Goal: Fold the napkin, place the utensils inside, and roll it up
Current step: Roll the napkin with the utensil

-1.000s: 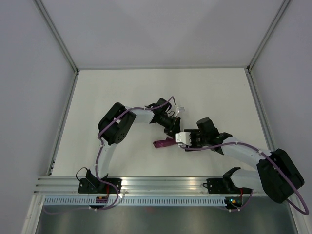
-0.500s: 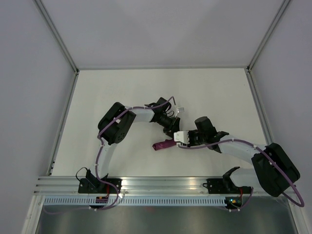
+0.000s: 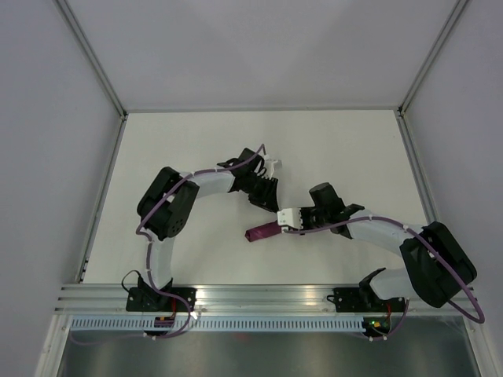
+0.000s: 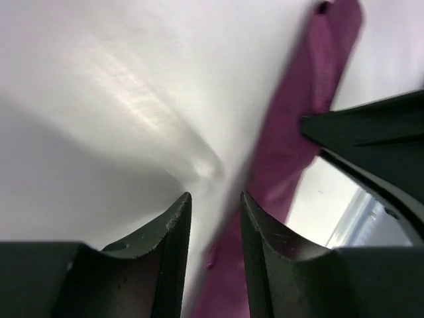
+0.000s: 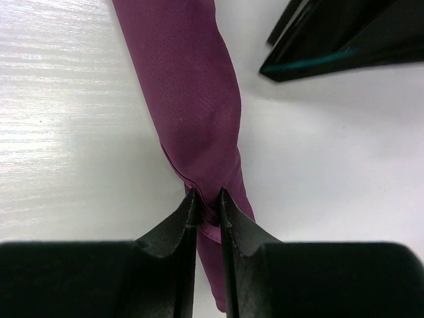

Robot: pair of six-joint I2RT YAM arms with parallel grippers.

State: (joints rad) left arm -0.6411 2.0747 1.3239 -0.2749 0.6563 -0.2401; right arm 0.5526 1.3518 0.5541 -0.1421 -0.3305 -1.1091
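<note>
Napkin rolled thin, pinched at one end by my right end effector.

The napkin (image 3: 263, 231) lay as a narrow magenta roll on the white surface (image 3: 196, 149), about midway between the left and right edges and closer to the near edge than the far one. From above, it slanted slightly, its left end a little nearer to the near edge. My right end effector (image 3: 281, 226) was clenched on the roll's right end. In the right wrist view the fingertips (image 5: 192, 202) were nearly together, with a fold of cloth squeezed between them. My left end effector (image 3: 273, 206) hung just beside the roll on its far side, grasping nothing. Its fingers (image 4: 175, 218) stood a narrow gap apart, with bare surface showing between them and the napkin running past beside one finger.
</note>
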